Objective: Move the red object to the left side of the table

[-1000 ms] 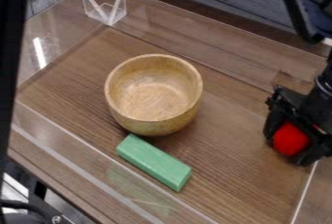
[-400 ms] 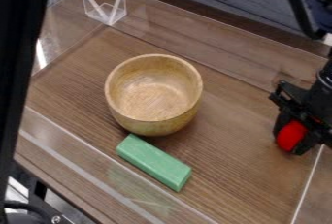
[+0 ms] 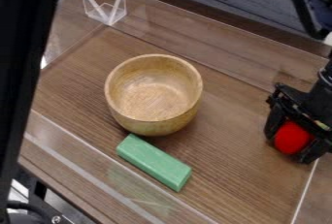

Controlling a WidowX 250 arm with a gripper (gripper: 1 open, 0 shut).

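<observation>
The red object (image 3: 290,140) is a small bright red rounded toy lying on the table (image 3: 234,92) at its right edge, close to the back right corner. My black gripper (image 3: 296,143) points down over it, with the jaws spread wide and one finger on either side of the toy. The gripper looks open around the toy rather than clamped on it. The fingers hide the toy's sides and its underside.
A wooden bowl (image 3: 154,94) stands mid-table, left of the gripper. A green rectangular block (image 3: 154,162) lies in front of the bowl. Low clear acrylic walls (image 3: 78,34) ring the tabletop, and one runs just right of the gripper. A clear stand (image 3: 104,7) sits at the back left.
The jaws narrowed around the red toy about half a second ago and have spread wide again. The hand has stayed in the same spot, and the toy has not shifted noticeably.
</observation>
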